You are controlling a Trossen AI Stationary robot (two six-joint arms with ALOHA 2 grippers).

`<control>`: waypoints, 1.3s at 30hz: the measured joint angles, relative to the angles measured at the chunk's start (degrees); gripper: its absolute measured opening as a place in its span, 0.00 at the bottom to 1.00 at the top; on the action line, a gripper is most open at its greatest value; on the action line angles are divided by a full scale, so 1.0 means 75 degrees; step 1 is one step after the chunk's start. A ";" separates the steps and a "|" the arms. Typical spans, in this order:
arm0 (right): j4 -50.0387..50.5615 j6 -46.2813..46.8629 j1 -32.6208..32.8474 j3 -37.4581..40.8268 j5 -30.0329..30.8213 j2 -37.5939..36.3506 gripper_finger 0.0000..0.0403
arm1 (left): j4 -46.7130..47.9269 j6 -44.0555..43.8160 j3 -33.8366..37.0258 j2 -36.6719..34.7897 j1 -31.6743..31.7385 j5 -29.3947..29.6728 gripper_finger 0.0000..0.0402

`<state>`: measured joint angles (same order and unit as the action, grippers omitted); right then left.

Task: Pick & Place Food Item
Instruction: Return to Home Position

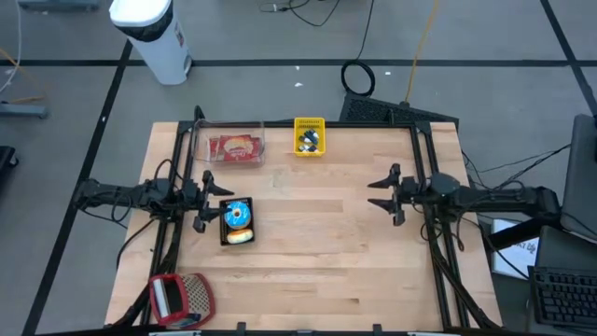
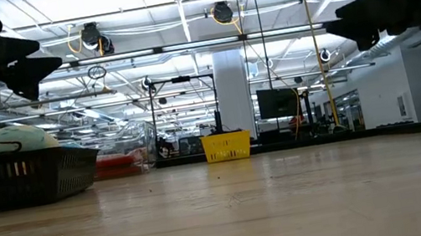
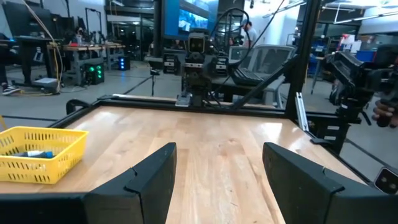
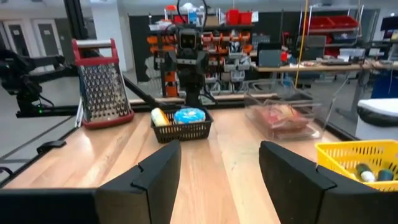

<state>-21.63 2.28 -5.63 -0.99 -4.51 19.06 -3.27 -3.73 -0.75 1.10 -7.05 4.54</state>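
We judge the left arm to be parked at rest while the right arm is moving. The left gripper [image 1: 209, 199] hangs at the table's left side, just beside the black mesh plastic bin [image 1: 224, 224]. The right gripper [image 1: 381, 194] faces it from well across the bare wooden tabletop [image 1: 308, 261]. Each wrist view shows the fingers partly open with nothing between them, which suits arms that have let go of their load. In the low view both are held up off the wood, probably so nothing catches the bin.

The food lies inside the bin: a light blue frosted donut [image 1: 239, 213] with a pale yellowish piece [image 1: 241, 236] beside it. We cannot tell what sits beneath them.

The yellow plastic basket [image 1: 309, 121], the clear plastic box [image 1: 233, 147] and the red-framed metal grater [image 1: 182, 299] stand along the table's edges, which leaves the middle free for reaching. To us the placing looks finished
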 joint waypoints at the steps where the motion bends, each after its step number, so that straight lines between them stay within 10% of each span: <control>1: 0.0115 -0.0005 0.0000 0.0000 0.0000 -0.0163 0.52 | 0.0003 0.0000 0.0000 -0.0002 0.0000 0.0002 0.60; 15: 0.0818 -0.0384 0.0000 0.0006 -0.0029 -0.1770 0.52 | 0.0008 -0.0154 -0.0009 -0.0001 0.0000 -0.0004 0.60; 39: 0.0816 -0.0049 0.0000 0.0012 -0.0009 -0.1791 0.52 | 0.0012 -0.0163 -0.0012 0.0000 0.0000 -0.0001 0.60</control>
<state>-15.51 1.91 -5.63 -0.91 -4.58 5.63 -3.18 -4.95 -0.84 1.10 -7.05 4.54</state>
